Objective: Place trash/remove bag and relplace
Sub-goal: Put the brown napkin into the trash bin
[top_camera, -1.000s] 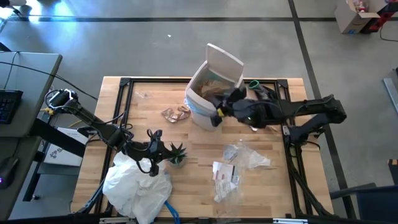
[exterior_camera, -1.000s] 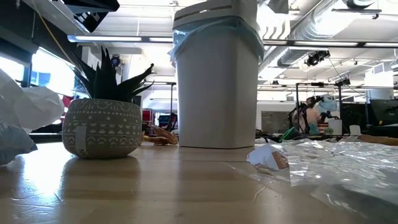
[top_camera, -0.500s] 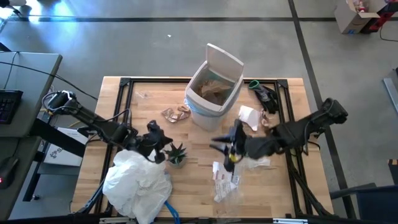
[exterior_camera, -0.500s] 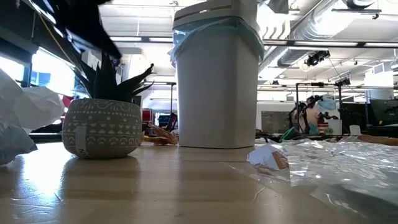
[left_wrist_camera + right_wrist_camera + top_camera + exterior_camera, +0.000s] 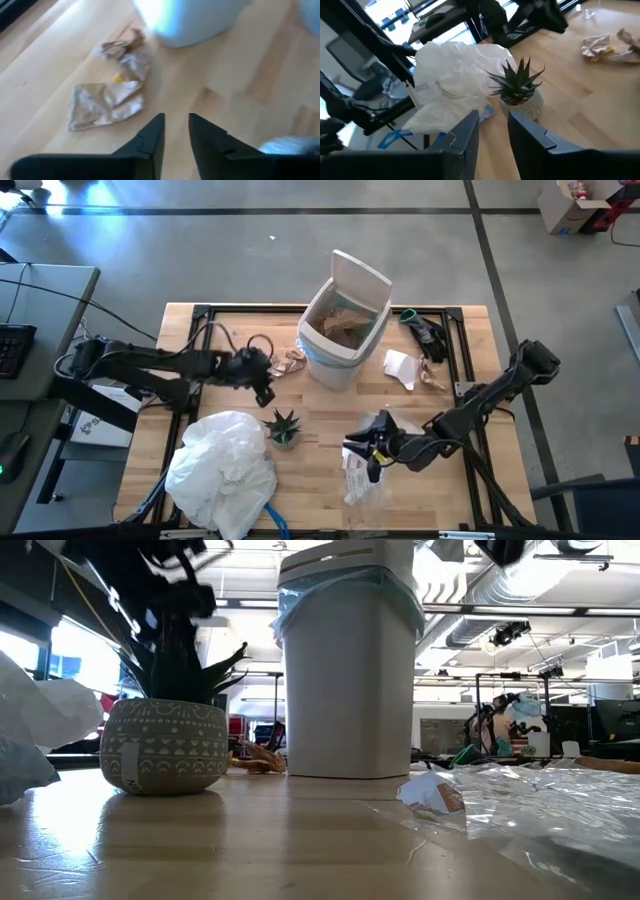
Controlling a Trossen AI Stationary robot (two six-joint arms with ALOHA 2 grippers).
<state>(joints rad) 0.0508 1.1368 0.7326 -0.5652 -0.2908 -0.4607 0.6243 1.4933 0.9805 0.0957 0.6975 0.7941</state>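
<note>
Both arms have moved: left gripper [image 5: 262,372], slightly spread and empty, now nears the brown paper [image 5: 287,361]; right gripper [image 5: 372,452], also parted and empty, hangs over wrappers [image 5: 362,472].

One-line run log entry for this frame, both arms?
left gripper: open, empty, above brown paper | right gripper: open, empty, over plastic wrappers | bin: lined, trash inside

One white bin [image 5: 343,320] stands on the counter [image 5: 320,470], with one blue bag [image 5: 300,600] lining it. One potted plant [image 5: 283,427] sits near it. Beside the bin lie two clumps of brown paper [image 5: 282,362], one white paper scrap [image 5: 400,369] and one big white bag [image 5: 222,470].
</note>
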